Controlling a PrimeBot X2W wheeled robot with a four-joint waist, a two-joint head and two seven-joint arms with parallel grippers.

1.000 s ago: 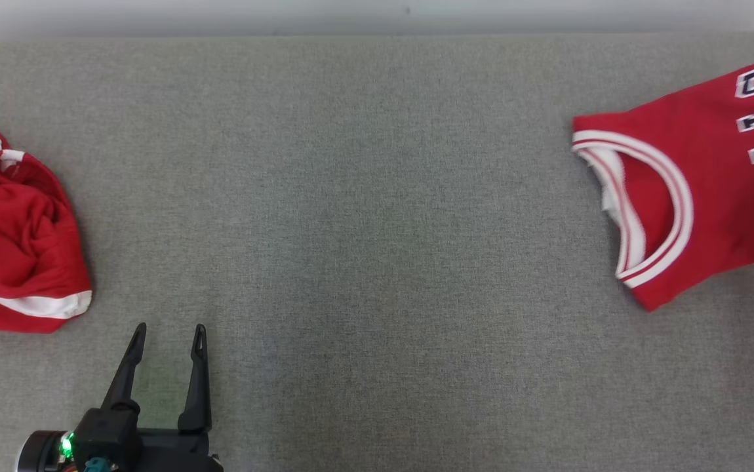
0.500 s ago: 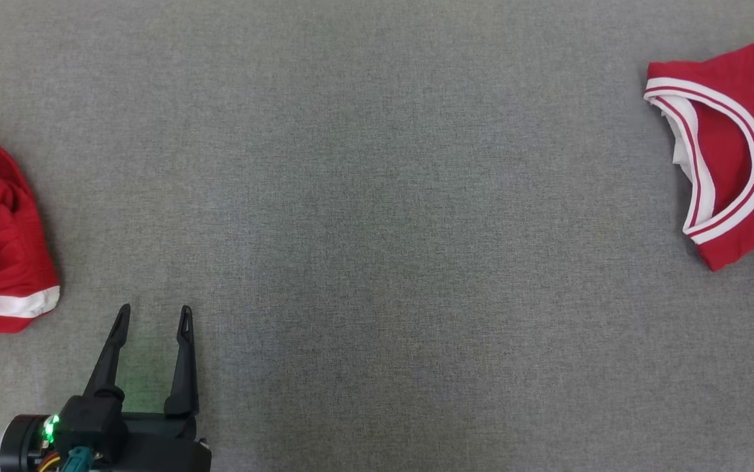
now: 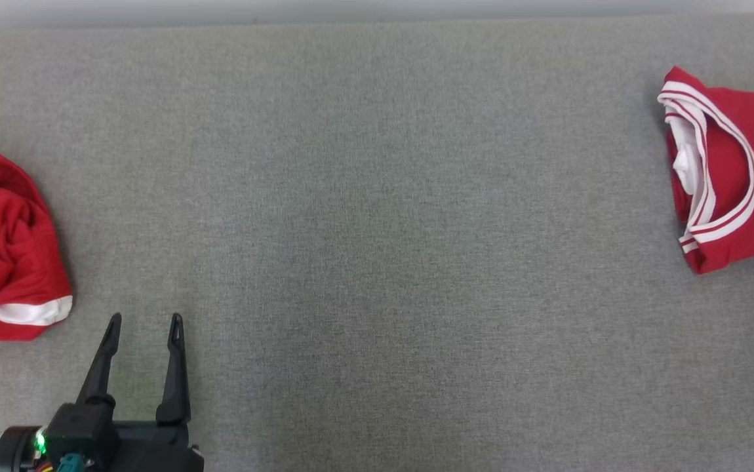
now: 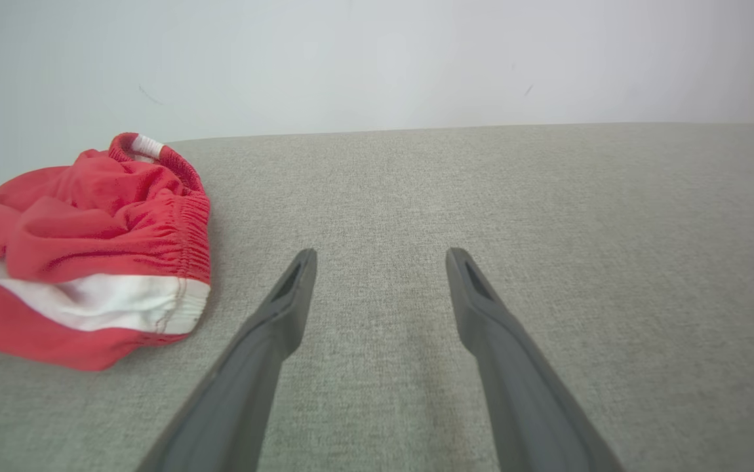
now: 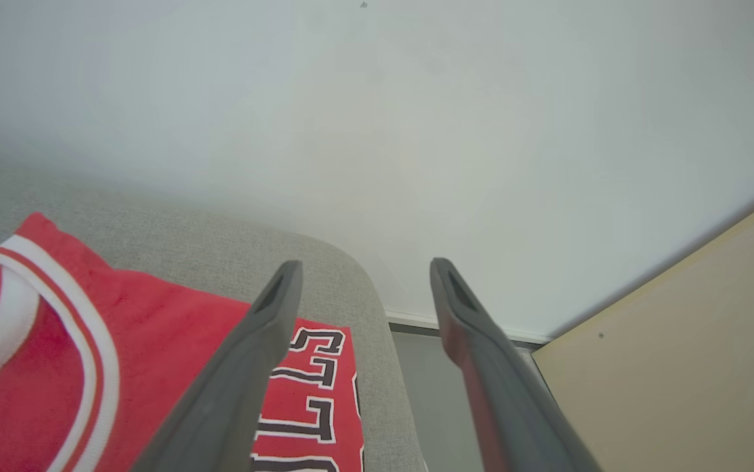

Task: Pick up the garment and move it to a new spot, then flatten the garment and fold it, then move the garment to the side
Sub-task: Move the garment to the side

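The left gripper (image 3: 145, 319) sits at the lower left of the head view, fingers apart and empty over the grey pad (image 3: 377, 196). Crumpled shorts (image 3: 3, 249) lie at the left edge. The folded jersey (image 3: 737, 177) lies at the right edge. In its wrist view the right gripper (image 5: 365, 265) is spread and holds nothing.
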